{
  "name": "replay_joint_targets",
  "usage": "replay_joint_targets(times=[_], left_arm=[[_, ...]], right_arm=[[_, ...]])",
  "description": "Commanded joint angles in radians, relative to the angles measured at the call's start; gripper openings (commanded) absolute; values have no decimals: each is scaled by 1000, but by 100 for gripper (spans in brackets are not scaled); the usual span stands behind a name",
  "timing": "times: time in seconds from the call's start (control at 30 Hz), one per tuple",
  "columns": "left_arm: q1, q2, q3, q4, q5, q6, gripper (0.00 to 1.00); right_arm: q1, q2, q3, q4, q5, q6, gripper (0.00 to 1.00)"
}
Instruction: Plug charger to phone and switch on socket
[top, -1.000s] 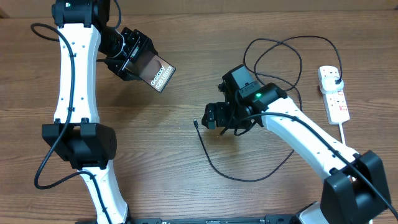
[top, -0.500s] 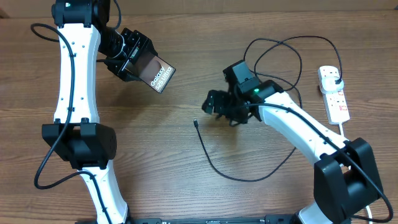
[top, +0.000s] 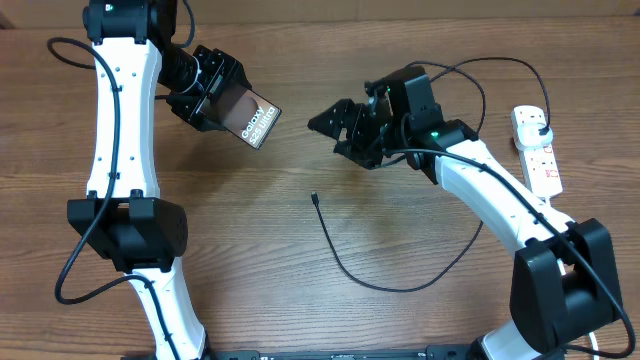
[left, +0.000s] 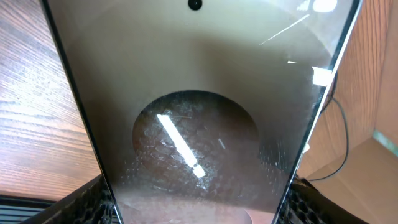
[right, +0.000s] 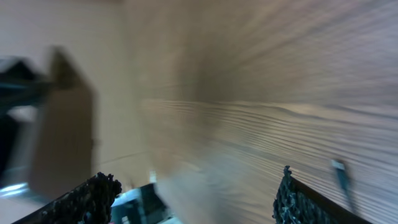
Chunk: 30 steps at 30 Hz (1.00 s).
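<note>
Above a wood-grain table (top: 250, 290), the left gripper (top: 222, 100) clamps the phone (top: 254, 118); the right gripper (top: 335, 132) gapes empty near the charger (top: 315, 198).

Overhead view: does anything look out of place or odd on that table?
The charger looks stray: its connector tip lies loose on the wood, apart from the phone held up by the left fingers.
</note>
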Motion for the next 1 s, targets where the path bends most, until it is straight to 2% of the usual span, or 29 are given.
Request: replay_joint_targets(times=[0.0, 0.4, 0.77, 0.97], left_arm=[[-2, -36, 4, -3, 6, -69, 9], [-10, -35, 4, -3, 13, -168, 8], [-76, -35, 4, -2, -17, -291, 8], [-101, -35, 4, -2, -16, -341, 8]], right_arm=[[-3, -2, 21, 95, -121, 103, 84], [46, -2, 21, 285, -101, 207, 79], [53, -2, 21, 304, -95, 228, 77], [54, -2, 21, 303, -95, 227, 72]])
